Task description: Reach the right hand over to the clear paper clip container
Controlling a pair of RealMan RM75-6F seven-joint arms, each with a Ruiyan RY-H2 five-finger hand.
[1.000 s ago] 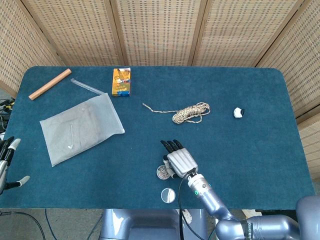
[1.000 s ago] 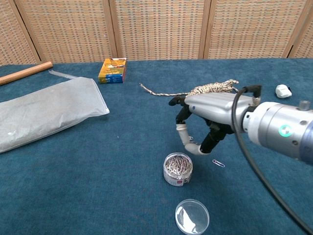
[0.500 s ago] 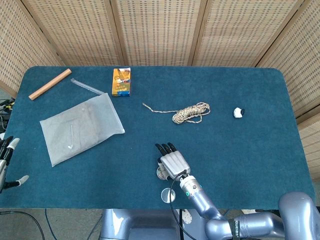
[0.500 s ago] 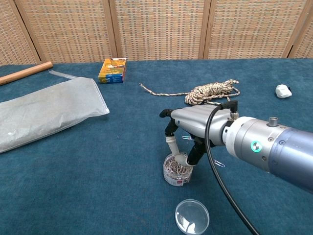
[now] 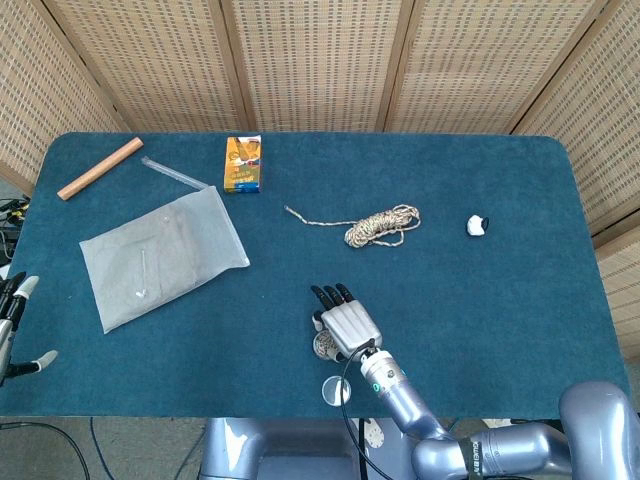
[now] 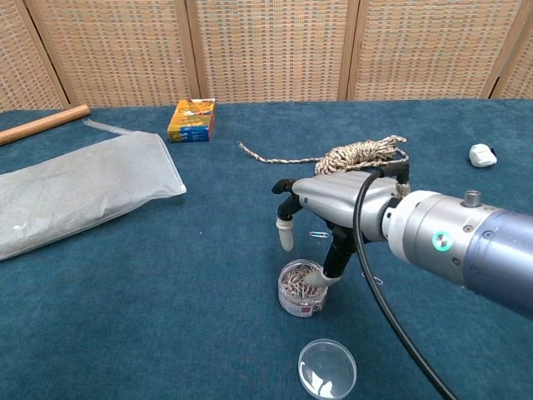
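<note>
While my right hand (image 6: 321, 218) hangs over the clear paper clip container (image 6: 301, 288), its fingers (image 6: 286, 234) point down and spread apart, and a lower fingertip sits at the container's open rim; I cannot tell whether it actually touches the clips inside. From the head view the right hand (image 5: 345, 325) covers only the right part of the container (image 5: 322, 347), which sits near the front edge of the blue table (image 5: 500, 300), a little left of centre. Its round clear lid (image 6: 326, 368) lies flat just nearer to me than the container, apart from it. A loose paper clip (image 6: 372, 279) rests on the cloth to the right of the container. Farther back I see a coil of rope (image 6: 362, 154), a small orange box (image 6: 192, 120), a white plastic bag (image 6: 75, 196) on the left, a wooden rod (image 6: 42, 124) at the far left and a small white object (image 6: 481, 154) at far right. My left hand (image 5: 12, 325) shows at the left edge of the head view, off the table, fingers loosely apart and empty.
</note>
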